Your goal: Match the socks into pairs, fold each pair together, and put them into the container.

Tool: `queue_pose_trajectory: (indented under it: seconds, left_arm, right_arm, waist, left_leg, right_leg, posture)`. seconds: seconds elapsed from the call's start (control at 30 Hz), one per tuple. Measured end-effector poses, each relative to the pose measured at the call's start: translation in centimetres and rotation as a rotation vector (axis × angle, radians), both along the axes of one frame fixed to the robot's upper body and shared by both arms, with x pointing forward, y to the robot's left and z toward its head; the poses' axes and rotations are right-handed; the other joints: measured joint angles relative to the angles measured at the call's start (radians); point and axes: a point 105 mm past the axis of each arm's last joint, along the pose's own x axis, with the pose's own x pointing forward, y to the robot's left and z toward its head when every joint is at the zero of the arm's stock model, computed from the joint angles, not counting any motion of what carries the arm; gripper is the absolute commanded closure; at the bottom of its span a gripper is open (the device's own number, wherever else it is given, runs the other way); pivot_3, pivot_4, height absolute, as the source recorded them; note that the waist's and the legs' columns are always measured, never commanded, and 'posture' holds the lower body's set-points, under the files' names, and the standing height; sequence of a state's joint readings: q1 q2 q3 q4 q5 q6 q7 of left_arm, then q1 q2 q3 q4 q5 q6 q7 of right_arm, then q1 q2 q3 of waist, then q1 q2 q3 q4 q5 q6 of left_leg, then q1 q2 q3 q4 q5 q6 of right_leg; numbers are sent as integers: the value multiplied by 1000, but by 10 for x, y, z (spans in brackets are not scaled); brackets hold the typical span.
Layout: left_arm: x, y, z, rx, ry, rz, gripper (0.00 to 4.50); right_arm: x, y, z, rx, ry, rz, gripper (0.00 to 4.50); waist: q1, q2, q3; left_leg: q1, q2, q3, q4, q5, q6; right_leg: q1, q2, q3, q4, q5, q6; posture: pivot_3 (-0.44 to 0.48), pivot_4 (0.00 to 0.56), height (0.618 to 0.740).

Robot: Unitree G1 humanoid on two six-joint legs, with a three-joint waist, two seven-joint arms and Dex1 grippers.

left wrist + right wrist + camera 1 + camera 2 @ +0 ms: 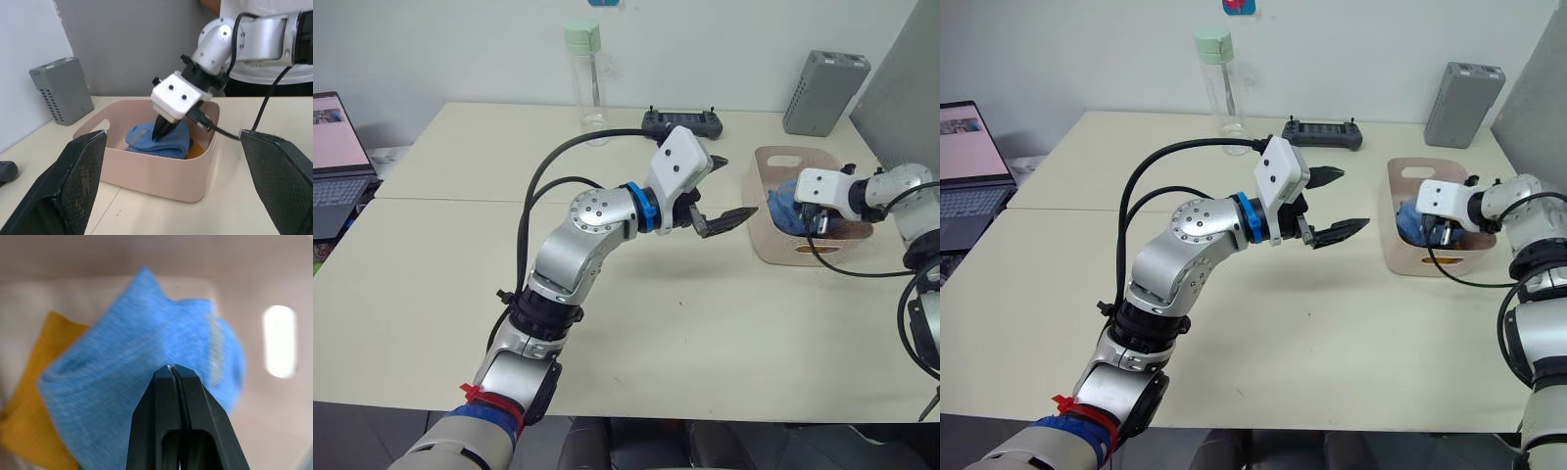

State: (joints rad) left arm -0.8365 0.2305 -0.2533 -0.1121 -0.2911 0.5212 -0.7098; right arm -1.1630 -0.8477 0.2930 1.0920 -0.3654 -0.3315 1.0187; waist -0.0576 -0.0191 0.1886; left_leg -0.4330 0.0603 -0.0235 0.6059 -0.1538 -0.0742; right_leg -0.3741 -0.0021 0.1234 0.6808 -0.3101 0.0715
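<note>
Right gripper (161, 131) inside pink tub (161, 174), fingers pressed together, empty, tips at the folded blue socks (159, 139) lying on a yellow pair (29, 396). Left gripper (1332, 203) spread wide over bench (705, 333). Placing step looks done; next, lift right arm out.

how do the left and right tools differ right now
The left tool has its two black fingers spread wide open, empty, above the bare table; the right tool has its fingers shut together, tip down inside the pale pink plastic tub over the folded light blue socks. Both have white housings.
</note>
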Motion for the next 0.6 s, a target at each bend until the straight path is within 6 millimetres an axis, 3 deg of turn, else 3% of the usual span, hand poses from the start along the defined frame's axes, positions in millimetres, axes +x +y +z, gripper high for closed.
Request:
queue_pose_trajectory:
  seconds: [0.1, 0.17, 0.23, 0.3, 0.4, 0.5, 0.6]
  left_arm:
    - [6, 16, -1, 6, -2, 47, 0]
    - [9, 31, -4, 8, -1, 85, 0]
    - [12, 50, -10, 21, 8, 131, 0]
    - [16, 72, -20, 15, 36, 192, 0]
    - [21, 99, -35, -22, 84, 301, 0]
    - [19, 132, -59, -51, 107, 434, 0]
    - [10, 160, -101, -44, 193, 553, 0]
  right_arm:
    - [-1, 7, 48, 81, -126, 31, 4288]
    - [-3, 19, 73, 155, -204, 67, 3842]
    - [-6, 43, 84, 291, -241, 127, 3118]
    - [-13, 78, 75, 488, -227, 193, 2423]
    - [-27, 125, 40, 720, -122, 231, 1327]
    - [-49, 160, 14, 890, -77, 205, 184]
    - [-77, 186, -24, 1035, -2, 127, 47]
  waist:
    - [-8, 1, 0]
    - [-15, 1, 0]
    - [-25, 1, 0]
    - [-28, 1, 0]
    - [-24, 1, 0]
    - [-13, 1, -1]
    - [3, 0, -1]
  left_leg:
    - [0, 1, 0, -1, 0, 0]
    - [1, 1, -1, -1, 0, 0]
    - [1, 2, -1, -1, 0, 0]
    - [1, 3, -3, -1, 0, 0]
    - [-1, 3, -4, 0, 0, 0]
    - [-1, 2, -4, 0, 0, 0]
    - [-2, 2, -4, -1, 0, 0]
  right_leg:
    - [0, 0, 0, 0, 0, 0]
    - [0, 1, -1, 0, 0, 0]
    - [0, 1, -1, 1, 0, 0]
    - [1, 2, -2, 2, 0, 0]
    - [0, 2, -3, 4, 0, 0]
    - [0, 1, -3, 3, 0, 0]
    - [0, 1, -3, 1, 0, 0]
  posture:
    - [0, 150, 740]
    - [0, 150, 740]
    - [0, 150, 740]
    - [0, 150, 740]
    - [0, 150, 740]
    - [0, 150, 740]
    - [0, 150, 740]
